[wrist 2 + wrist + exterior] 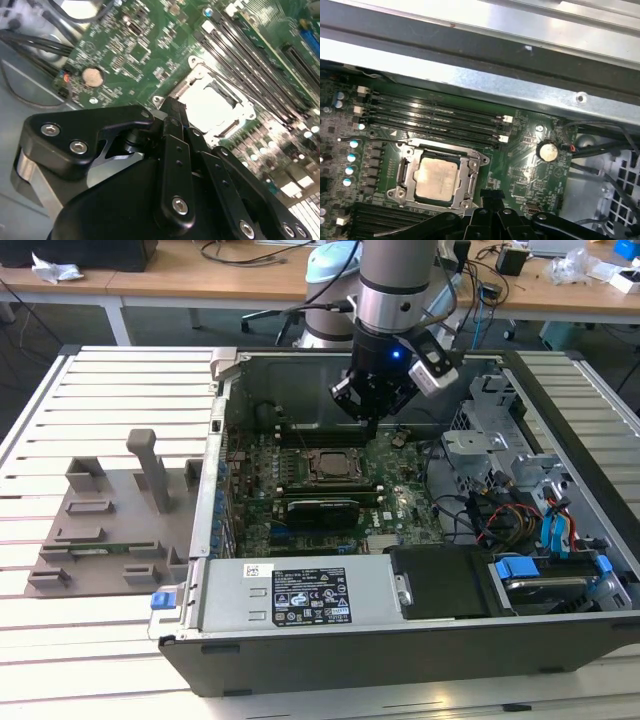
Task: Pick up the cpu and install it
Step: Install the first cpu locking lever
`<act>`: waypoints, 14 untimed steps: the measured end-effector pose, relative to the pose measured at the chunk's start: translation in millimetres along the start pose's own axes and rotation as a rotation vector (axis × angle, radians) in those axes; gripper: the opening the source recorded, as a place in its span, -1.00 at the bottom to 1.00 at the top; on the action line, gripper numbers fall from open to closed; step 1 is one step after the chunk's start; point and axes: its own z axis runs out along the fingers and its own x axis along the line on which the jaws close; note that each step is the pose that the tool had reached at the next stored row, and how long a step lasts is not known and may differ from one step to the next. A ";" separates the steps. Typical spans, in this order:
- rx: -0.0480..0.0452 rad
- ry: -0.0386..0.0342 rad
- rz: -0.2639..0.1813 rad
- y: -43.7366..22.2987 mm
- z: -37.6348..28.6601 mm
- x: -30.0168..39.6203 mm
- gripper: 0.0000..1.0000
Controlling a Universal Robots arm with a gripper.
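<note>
cpu [436, 179] lid: bare metal, dull satin, slightly warm tint. Socket frame [470, 175]: bright stamped metal, shinier than the lid. Motherboard [530, 172]: green, glossy lacquer. Coin cell [547, 151]: polished metal. Claw [170, 107] links: smooth matt black with bright metal screws. Case wall [510, 82]: grey sheet metal, semi-gloss. Desk [100, 380]: ribbed pale metal slats. Fixture [110, 525]: matt grey plastic.

Exterior view: mounted high, set back beyond the slatted table's [100, 390] near edge, angled down over the whole open computer case [300, 660]. Both wrist views: close above the motherboard [530, 175], facing down. Shared field: cpu [212, 107] [436, 179], coin battery [92, 75] [547, 151].
</note>
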 end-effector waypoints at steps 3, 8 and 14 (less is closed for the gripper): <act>-0.0087 0.0507 -0.001 -0.4 0.8 -1.9 -0.79; -0.0145 0.0805 -0.002 -0.6 1.2 -2.9 -0.79; -0.0145 0.0803 -0.002 1.6 0.9 8.4 -0.79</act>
